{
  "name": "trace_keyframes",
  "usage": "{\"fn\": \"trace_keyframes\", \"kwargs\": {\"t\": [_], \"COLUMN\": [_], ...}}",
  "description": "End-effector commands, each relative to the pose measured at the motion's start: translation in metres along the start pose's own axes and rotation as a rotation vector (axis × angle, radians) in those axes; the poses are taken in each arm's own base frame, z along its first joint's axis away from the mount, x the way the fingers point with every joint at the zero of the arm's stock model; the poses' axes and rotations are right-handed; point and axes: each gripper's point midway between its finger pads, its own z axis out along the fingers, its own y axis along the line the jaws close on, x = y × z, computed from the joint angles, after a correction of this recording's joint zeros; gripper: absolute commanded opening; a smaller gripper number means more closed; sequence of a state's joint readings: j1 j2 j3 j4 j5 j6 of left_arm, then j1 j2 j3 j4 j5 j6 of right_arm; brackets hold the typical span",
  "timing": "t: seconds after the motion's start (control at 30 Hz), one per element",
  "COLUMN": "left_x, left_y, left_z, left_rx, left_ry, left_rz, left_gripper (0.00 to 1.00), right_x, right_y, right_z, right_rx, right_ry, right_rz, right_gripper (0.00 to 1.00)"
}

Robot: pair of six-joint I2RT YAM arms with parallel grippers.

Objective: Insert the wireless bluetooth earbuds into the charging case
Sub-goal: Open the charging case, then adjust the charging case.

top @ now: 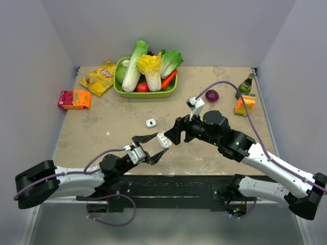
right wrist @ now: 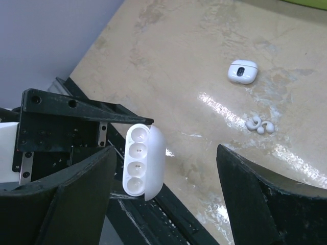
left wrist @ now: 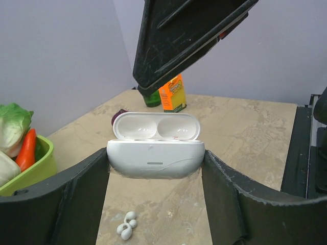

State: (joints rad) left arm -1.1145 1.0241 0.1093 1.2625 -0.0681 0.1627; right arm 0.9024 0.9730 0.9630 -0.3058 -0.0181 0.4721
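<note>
The charging case [left wrist: 156, 159], lid flipped open, is clamped by its ends in the left gripper [top: 162, 143], raised above the table [right wrist: 168, 61]. The right gripper [right wrist: 166, 153] hangs close by with its jaws spread wide, holding nothing. The wireless bluetooth earbuds [right wrist: 260, 124] lie on the table beyond.

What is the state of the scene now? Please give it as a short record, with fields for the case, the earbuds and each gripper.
charging case: held above the table, lid open, wells empty
left gripper: shut on the charging case, one finger at each end
right gripper: open, holding nothing, close to the case
earbuds: lying together on the table, not yet in the case
small white object: rounded, with a dark patch, on the table near the earbuds
</note>
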Motion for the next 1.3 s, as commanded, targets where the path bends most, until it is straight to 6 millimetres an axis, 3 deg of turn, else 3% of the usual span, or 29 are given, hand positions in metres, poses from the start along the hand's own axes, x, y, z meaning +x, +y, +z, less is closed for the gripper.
{"fn": "trace_keyframes", "kwargs": {"t": [0.0,0.37,0.83,1.0,1.07,1.13,1.17,1.23,1.27], "left_x": [-0.054,-0.064,-0.063,-0.059,-0.052,-0.045,-0.039,-0.033,-0.029], "left_y": [0.011,0.011,0.013,0.014,0.014,0.014,0.012,0.01,0.009], "left_z": [0.004,0.002,0.003,0.003,0.005,0.008,0.011,0.015,0.017], "left_rx": [-0.045,-0.046,-0.06,-0.065,-0.072,-0.079,-0.07,-0.066,-0.062], "left_ry": [-0.203,-0.23,-0.228,-0.214,-0.181,-0.143,-0.102,-0.066,-0.042], "left_rz": [0.007,0.007,0.011,-0.002,-0.015,-0.041,-0.044,-0.074,-0.085], "left_gripper": [0.0,0.0,0.0,0.0,0.0,0.06,0.19,0.32,0.44], "right_x": [0.001,0.005,0.012,0.008,0.001,-0.005,-0.014,-0.019,-0.025], "right_y": [0.009,0.013,0.015,0.013,0.011,0.007,0.007,0.008,0.009], "right_z": [0.01,0.019,0.024,0.021,0.019,0.015,0.012,0.006,0.002], "right_rx": [-0.054,-0.086,-0.105,-0.09,-0.079,-0.049,-0.045,-0.042,-0.046], "right_ry": [-0.007,0.007,0.045,0.027,0.008,-0.008,-0.026,-0.03,-0.04], "right_rz": [0.044,0.063,0.057,0.04,0.005,-0.028,-0.066,-0.108,-0.145], "right_gripper": [0.78,0.46,0.42,0.28,0.15,0.0,0.0,0.0,0.0]}}
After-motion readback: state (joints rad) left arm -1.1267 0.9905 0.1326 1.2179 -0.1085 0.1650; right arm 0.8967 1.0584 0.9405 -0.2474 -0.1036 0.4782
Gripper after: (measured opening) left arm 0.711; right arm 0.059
